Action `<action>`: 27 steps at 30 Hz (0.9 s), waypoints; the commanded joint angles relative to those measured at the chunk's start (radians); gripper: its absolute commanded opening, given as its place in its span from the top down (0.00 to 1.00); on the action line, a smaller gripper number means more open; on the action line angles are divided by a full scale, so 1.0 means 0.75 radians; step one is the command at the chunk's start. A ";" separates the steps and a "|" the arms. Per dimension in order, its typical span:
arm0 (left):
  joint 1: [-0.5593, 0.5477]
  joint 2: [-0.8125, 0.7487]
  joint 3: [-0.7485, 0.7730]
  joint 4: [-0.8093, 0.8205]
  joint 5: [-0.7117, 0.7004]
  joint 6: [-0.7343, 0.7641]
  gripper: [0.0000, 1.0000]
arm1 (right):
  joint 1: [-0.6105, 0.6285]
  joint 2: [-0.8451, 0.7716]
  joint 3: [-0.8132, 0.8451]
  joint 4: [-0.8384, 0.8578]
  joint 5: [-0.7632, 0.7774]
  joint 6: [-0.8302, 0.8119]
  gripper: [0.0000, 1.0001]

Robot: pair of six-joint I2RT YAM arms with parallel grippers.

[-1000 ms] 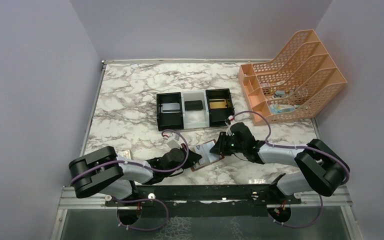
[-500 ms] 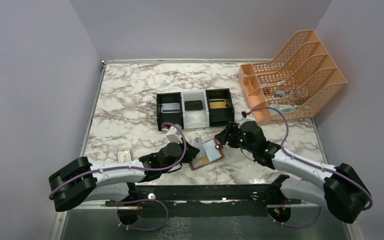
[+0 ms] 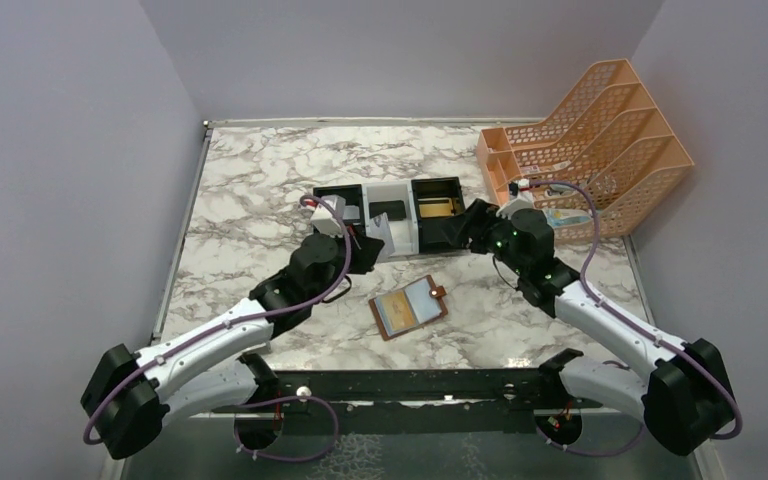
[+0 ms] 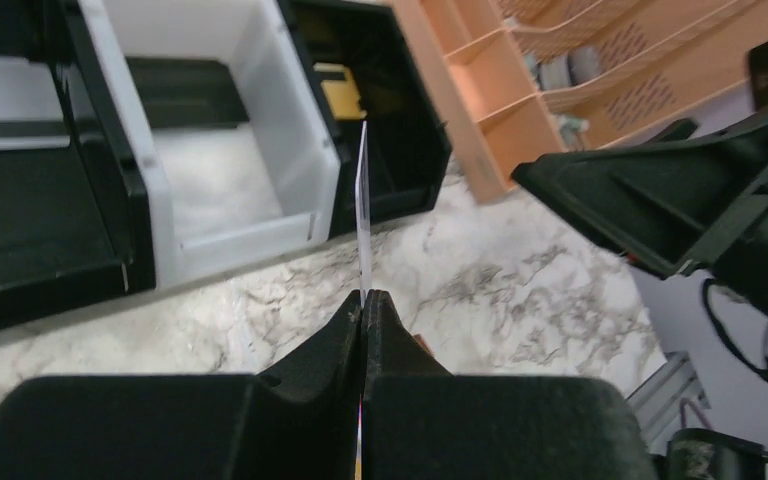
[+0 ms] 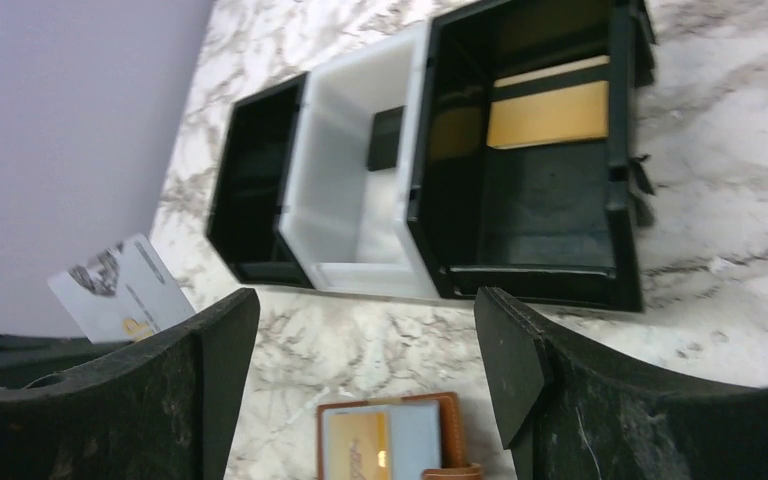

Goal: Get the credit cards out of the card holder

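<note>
Marble table [image 3: 250, 190], we record; three-bay tray [image 5: 370, 278], far centre; right gripper [image 5: 365, 320], spread wide, empty, by its right end; left gripper [image 4: 363, 300], clamped shut; brown card holder [image 3: 409, 308], lying open nearer; pale card [image 5: 120, 290], pinched in the left gripper.

The card holder [image 3: 408, 308], brown leather with a snap tab at one end, lies open and flat on the desk [image 3: 260, 200]. A tan card [image 5: 360, 455] shows in one of its blue-grey pockets. A pale card [image 5: 120, 292] with grey marbling stands on edge, pinched in the left pincer [image 4: 364, 300] near the tray [image 5: 360, 275]. In the tray, a gold card [image 5: 548, 112] lies in one black end compartment, a dark card [image 5: 385, 137] in the white middle and a grey card [image 4: 5, 100] in the other black end.
</note>
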 commanded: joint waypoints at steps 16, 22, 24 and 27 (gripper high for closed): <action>0.086 -0.301 -0.366 0.409 0.607 0.026 1.00 | -0.008 0.072 -0.151 0.588 -1.150 -0.044 0.29; 0.087 -0.308 -0.369 0.441 0.624 0.006 1.00 | 0.011 0.110 -0.139 0.564 -1.226 -0.052 0.33; 0.087 -0.311 -0.372 0.458 0.631 -0.002 1.00 | 0.018 0.144 -0.131 0.551 -1.240 -0.056 0.35; 0.086 -0.311 -0.378 0.483 0.650 -0.011 1.00 | 0.022 0.158 -0.140 0.574 -1.235 -0.027 0.38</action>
